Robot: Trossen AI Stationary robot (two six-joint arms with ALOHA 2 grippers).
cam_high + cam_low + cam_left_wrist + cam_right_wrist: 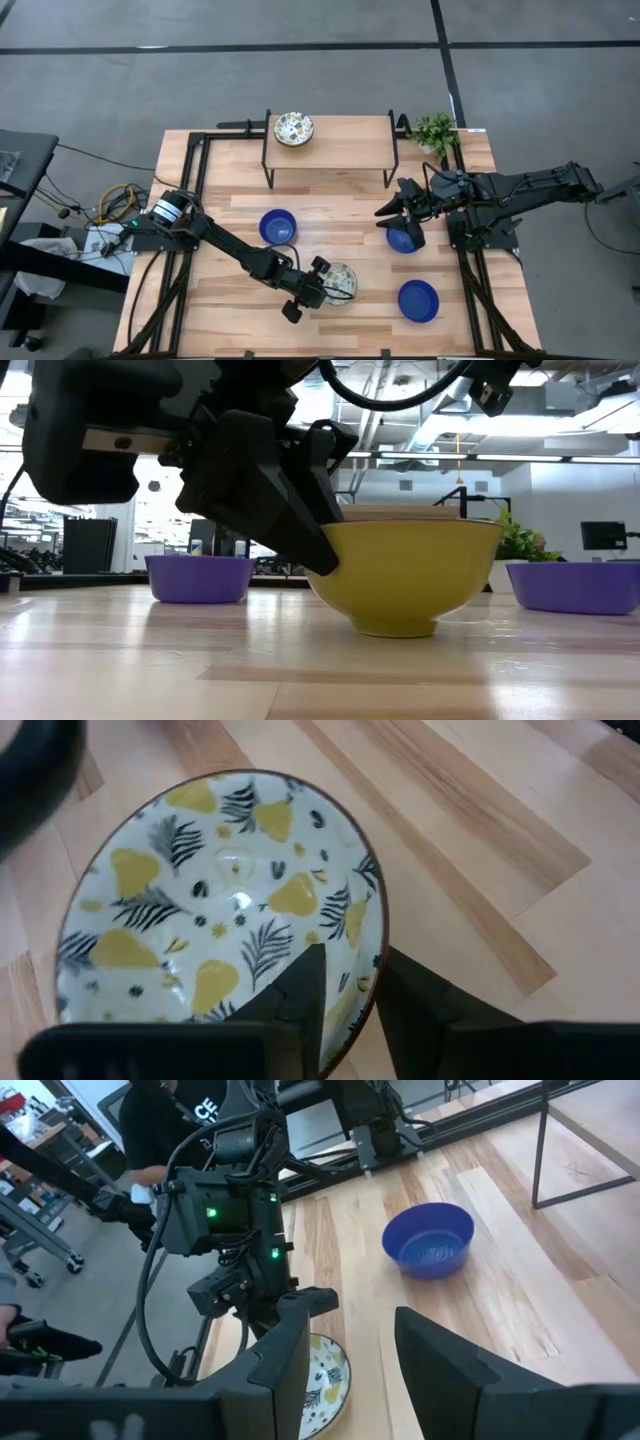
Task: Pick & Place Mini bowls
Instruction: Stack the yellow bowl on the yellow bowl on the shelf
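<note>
Sitting on the worktop (230, 310) near its front edge, patterned bowl (220, 900), rim between the closing fingers of left hand (345, 1005). Best squeezed firmly, then lifted straight up without tipping. Right hand (405, 215) spread, hovering over a blue bowl (402, 241).

Robotics lab, exposed ceiling ducts (560, 420), monitor (603, 536)

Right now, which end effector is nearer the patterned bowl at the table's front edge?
Left. The left end effector straddles the patterned bowl's rim, one finger inside, one outside. The right end effector hangs farther back, over a blue bowl.
</note>
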